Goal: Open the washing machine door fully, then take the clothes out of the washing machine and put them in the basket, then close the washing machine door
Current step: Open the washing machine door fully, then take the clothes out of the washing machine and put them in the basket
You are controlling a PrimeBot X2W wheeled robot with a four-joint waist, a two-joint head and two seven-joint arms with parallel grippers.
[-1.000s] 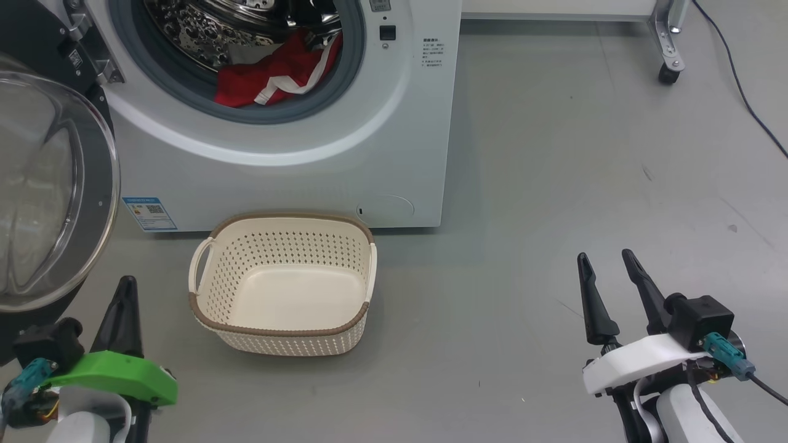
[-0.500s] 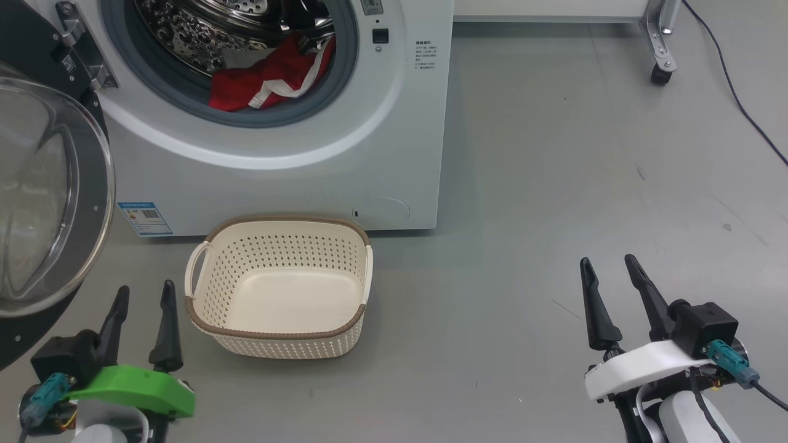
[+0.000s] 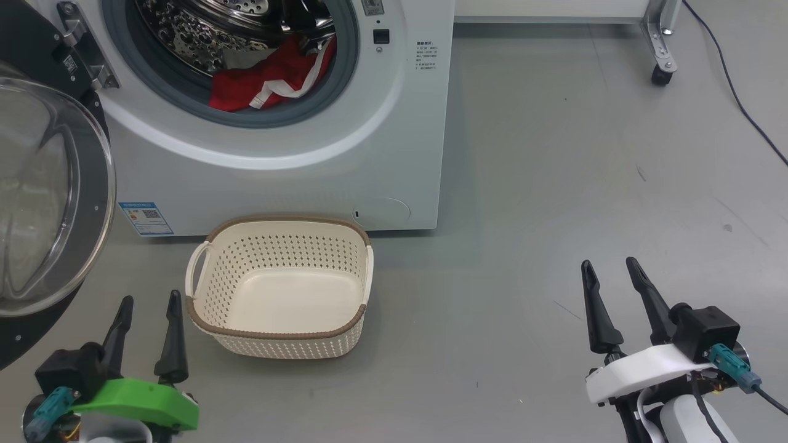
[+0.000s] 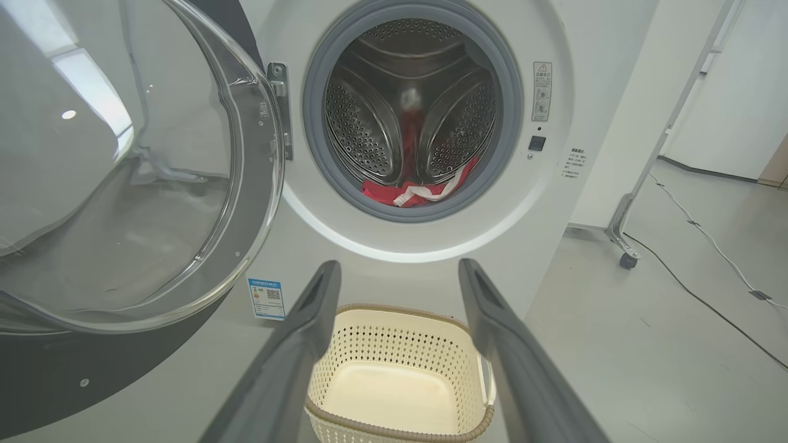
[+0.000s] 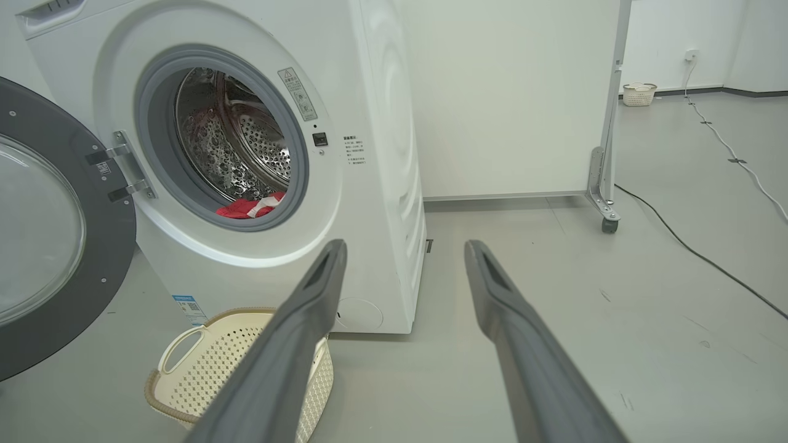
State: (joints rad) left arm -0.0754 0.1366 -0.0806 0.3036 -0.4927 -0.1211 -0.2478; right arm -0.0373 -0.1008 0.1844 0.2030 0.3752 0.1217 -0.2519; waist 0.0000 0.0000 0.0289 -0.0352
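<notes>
Head view: basket (image 3: 283, 346) just right of left claw (image 3: 152, 297)

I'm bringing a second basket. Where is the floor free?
Free: the floor right of the washing machine and basket, out to the right gripper and caster. Crowded: left of the basket, between the washing machine door and left gripper.

One white front-loading washing machine (image 3: 345, 166) has one round black-rimmed glass door (image 3: 43, 203). One heap of red-and-white fabric clothes (image 3: 246, 92) shows; the garment count cannot be told. Cream perforated plastic baskets number two: the near basket (image 3: 283, 347) and the far basket (image 5: 639, 94). Grippers number two, the left gripper (image 3: 152, 297) and the right gripper (image 3: 608, 263), each with two dark fingers.
</notes>
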